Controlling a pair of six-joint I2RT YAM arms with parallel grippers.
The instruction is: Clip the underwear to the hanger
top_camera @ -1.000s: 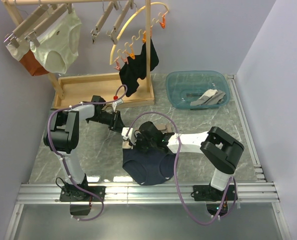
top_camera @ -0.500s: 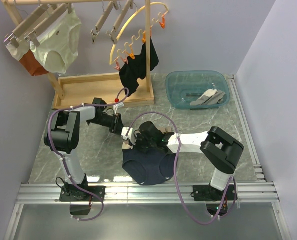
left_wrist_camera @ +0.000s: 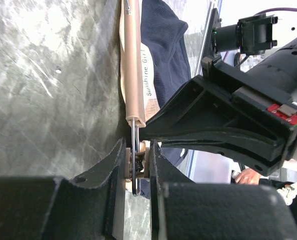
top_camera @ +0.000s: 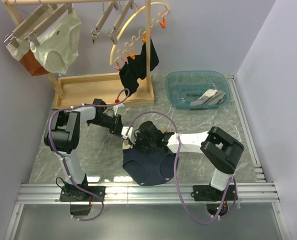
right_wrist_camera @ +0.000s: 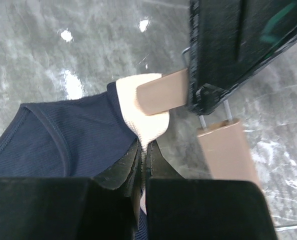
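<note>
Navy-blue briefs (top_camera: 147,169) with a beige waistband (right_wrist_camera: 144,112) lie on the grey marbled table (top_camera: 203,127), at 6 o'clock from its middle in the overhead view, close to the arm bases; straight light-wood bar hanger (left_wrist_camera: 133,65) lies along the waistband, its end clip (left_wrist_camera: 134,165) at 10 o'clock of the fabric. My left gripper (left_wrist_camera: 137,152) is squeezed onto that clip from both sides; my right gripper (right_wrist_camera: 144,150) is pinched tight on the waistband corner, just below a wooden clip paddle (right_wrist_camera: 161,97) that overlaps the beige edge. I read this as the feeding step: clip pressed, corner going into its mouth; can't tell from either wrist view whether fabric sits fully between the clip faces. Next move, I judge: right pushes the corner toward 12 o'clock in its own view, deeper in; then left eases off so the clip bites; right lets go only after that.
</note>
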